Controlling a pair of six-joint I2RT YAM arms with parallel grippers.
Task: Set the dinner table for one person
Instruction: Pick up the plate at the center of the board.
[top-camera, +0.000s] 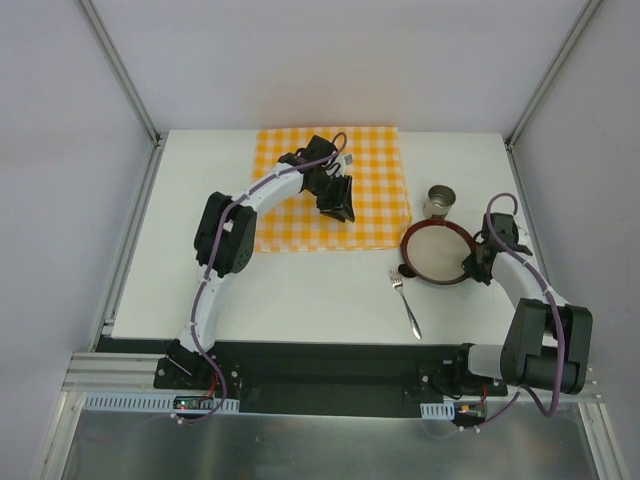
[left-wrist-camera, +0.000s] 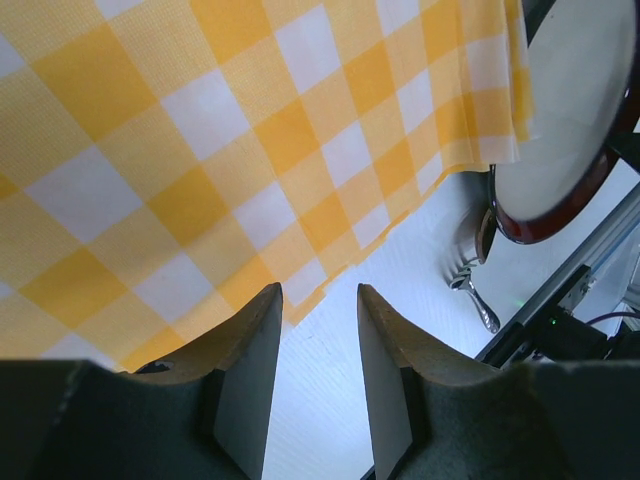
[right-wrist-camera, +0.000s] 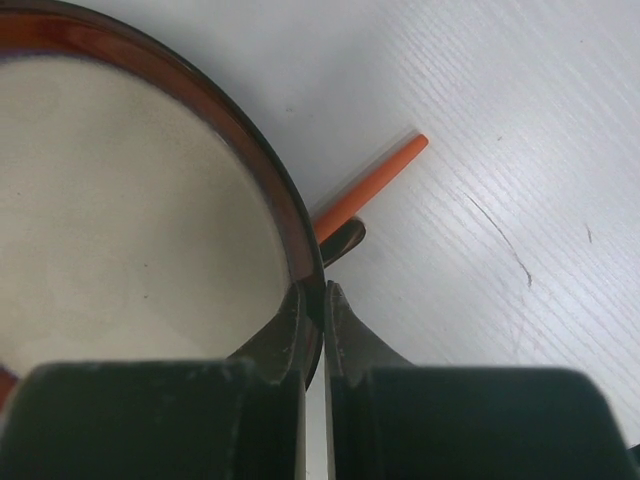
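Note:
The white dinner table (top-camera: 300, 295) carries an orange-and-white checked cloth (top-camera: 330, 185) at its back middle. My left gripper (top-camera: 337, 203) hovers open and empty over the cloth's front edge; in the left wrist view (left-wrist-camera: 318, 312) its jaws stand apart above the cloth (left-wrist-camera: 200, 150) and the bare table. A cream plate with a dark red rim (top-camera: 437, 253) lies right of the cloth. My right gripper (top-camera: 472, 268) is shut on the plate's right rim (right-wrist-camera: 305, 270). A metal fork (top-camera: 407, 303) lies in front of the plate.
A metal cup (top-camera: 440, 200) stands behind the plate. An orange stick (right-wrist-camera: 372, 183) and a dark piece (right-wrist-camera: 343, 240) poke out from under the plate's rim. The plate (left-wrist-camera: 570, 120) and fork (left-wrist-camera: 472, 292) also show in the left wrist view. Frame posts stand at the back corners.

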